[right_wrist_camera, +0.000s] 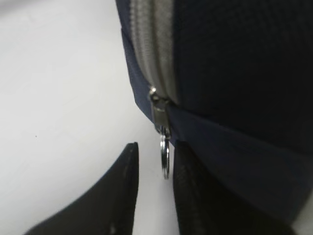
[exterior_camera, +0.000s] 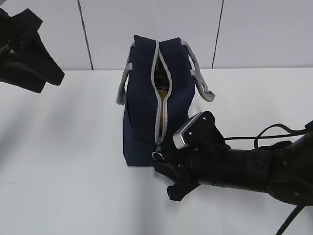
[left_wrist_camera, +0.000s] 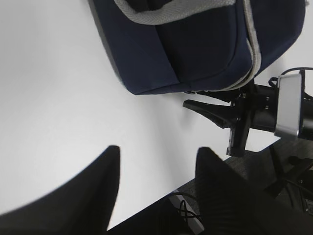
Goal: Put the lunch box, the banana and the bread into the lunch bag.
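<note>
We read the step in hand as work on the zipper (exterior_camera: pixel 163 105) of the bag (exterior_camera: pixel 146 98), which stands upright on the table (exterior_camera: pixel 63 147). The zipper is parted along the bag's top, and through the gap we see something yellow-brown (we cannot tell whether it is the bread or the banana). No lunch box, banana or bread lies anywhere outside the bag in these views.

The ring pull (right_wrist_camera: pixel 165 157) hangs from the slider at the bag's lower front corner. The right gripper (right_wrist_camera: pixel 154 196) sits directly below that corner with its jaws narrowly parted, one finger on each side of the ring. The fingers do not yet pinch the ring; a clear gap shows on one side, so a firm grasp is not confirmed.

The left gripper (left_wrist_camera: pixel 156 188) is raised well to the bag's left, jaws about half open and holding nothing.

In our judgement, the next move calls for closing fully on the ring, then drawing it along the zipper line without tipping the bag.
</note>
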